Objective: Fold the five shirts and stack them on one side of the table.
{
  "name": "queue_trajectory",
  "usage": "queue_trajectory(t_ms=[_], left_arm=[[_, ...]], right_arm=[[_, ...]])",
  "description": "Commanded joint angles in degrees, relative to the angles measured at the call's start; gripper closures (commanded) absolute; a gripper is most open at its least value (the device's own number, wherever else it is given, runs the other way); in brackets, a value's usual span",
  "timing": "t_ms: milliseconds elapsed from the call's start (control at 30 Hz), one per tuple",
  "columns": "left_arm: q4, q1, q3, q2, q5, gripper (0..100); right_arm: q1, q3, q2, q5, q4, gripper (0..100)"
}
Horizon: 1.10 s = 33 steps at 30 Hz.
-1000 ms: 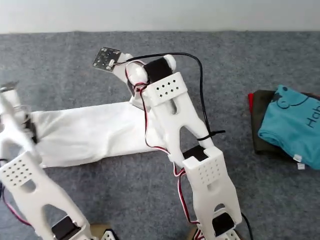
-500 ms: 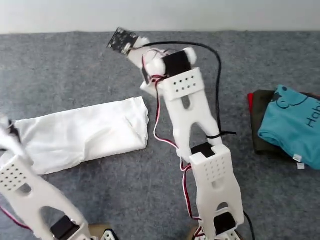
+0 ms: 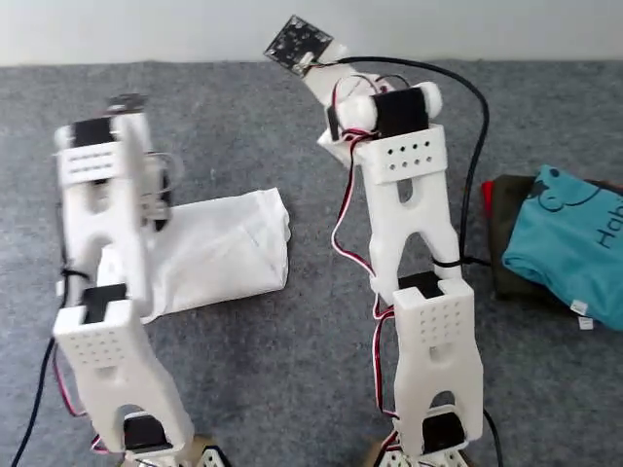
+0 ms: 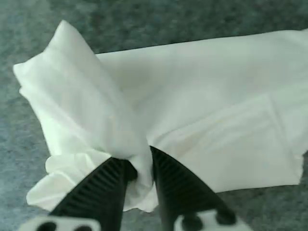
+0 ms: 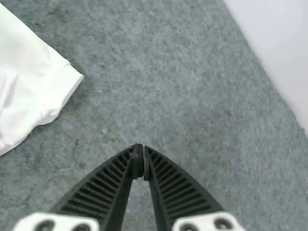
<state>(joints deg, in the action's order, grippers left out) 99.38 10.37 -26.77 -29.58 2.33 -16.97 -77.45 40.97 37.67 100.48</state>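
1. While the left claw was clamped tight on a bunched-up fold of the white shirt, the rest of that shirt lay spread on the grey table, w/ the pinched end rumpled around the tips.
2. From the high view, the white shirt sat on the left half of the table, folded into a longish rectangle, w/ the left arm over its left end.
3. Right claw had its jaws pressed together w/ nothing between them. It pointed at bare table near a corner of the white shirt, not touching it.
4. Far right edge had a pile of folded shirts: teal shirt on top, dark shirt under it, and a sliver of red shirt poking out.
5. Writing/labels: the teal shirt had dark lettering cut off by the frame edge, plus a small outline drawing. A white tag sat at its near edge, print too tiny to tell.
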Motion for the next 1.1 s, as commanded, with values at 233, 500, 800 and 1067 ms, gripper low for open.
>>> queue_trajectory(t_ms=[233, 500, 800, 1067], left_arm=[[-0.3, -13.2, -0.5, 3.4, 6.8, 99], [-7.9, -21.5, -0.4, 3.4, 12.7, 99], [-13.6, -24.2, 0.0, 3.3, 14.7, 98], [-11.0, -23.9, -0.4, 4.0, 14.9, 76]], right_arm=[[4.1, -1.7, -3.5, -0.7, 2.2, 99.0], [4.1, -1.7, -3.5, -0.7, 2.2, 99.0], [3.9, -1.7, -3.5, -0.7, 2.2, 99.0], [3.7, -1.7, -3.5, -0.6, 2.1, 99.0]])
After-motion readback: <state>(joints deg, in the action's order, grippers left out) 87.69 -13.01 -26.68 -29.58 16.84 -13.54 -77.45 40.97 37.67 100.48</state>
